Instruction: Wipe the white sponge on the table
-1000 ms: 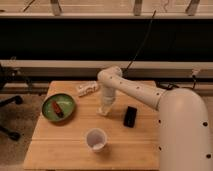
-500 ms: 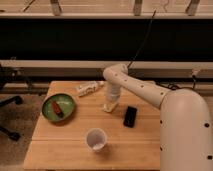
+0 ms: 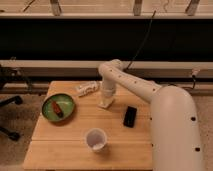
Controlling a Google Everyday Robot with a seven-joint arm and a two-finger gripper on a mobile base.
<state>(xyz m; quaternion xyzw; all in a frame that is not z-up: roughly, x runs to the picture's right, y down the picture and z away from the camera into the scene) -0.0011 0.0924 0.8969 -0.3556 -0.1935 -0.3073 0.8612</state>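
Note:
The white sponge (image 3: 105, 105) is a small cream block lying flat on the light wooden plank table (image 3: 75, 150), near the middle of its back half. My gripper (image 3: 106, 100) points straight down onto the sponge, is shut on it and holds it against the tabletop. The white arm reaches in from the lower right, bends above the table's back edge and comes down to the sponge.
A black flat device (image 3: 130, 116) lies right of the sponge. A white round cup (image 3: 95, 138) stands toward the front. A green plate (image 3: 51, 113) with a red item is at the left. An elongated lumpy white object (image 3: 87, 88) lies at the back.
The gripper and the sponge slid together across the table: first away and to the right, then back to the left and a little farther away. Nothing else moved.

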